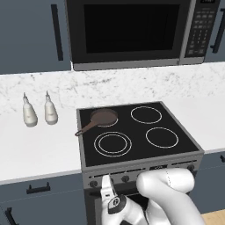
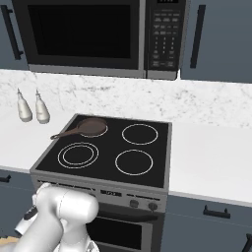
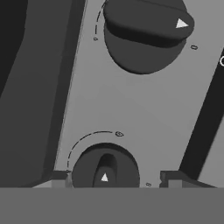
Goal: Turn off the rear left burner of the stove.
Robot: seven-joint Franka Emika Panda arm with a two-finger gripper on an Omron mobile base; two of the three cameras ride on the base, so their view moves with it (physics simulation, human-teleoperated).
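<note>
1. Stove [image 1: 186, 145] stands between two stretches of white counter [image 1: 39, 149]; its black glass top reaches back to the rear edge by the marble wall. A microwave [image 1: 132, 30] hangs above.
2. The rear left burner [image 1: 104, 117] sits at the back left corner of the glass top, under a small brown frying pan [image 1: 103, 118] whose handle points toward the front left corner. Two white bottles [image 1: 38, 110] stand on the counter to the left, well apart from the stove.
3. Knobs run along the stove's front panel, below the front edge of the top.
4. In the hand view we see one knob [image 3: 105, 173] lying between the two finger tips, its ridge running roughly along the view's vertical and its white marker pointing up. A second knob [image 3: 146, 33] lies further along the panel.
5. The gripper [image 3: 114, 179] is at the panel's left end. Jaws stand apart, one either side of the knob, not yet touching it.
6. Judgement: the knob lies dead ahead; the jaws need only close across it, then turn.
</note>
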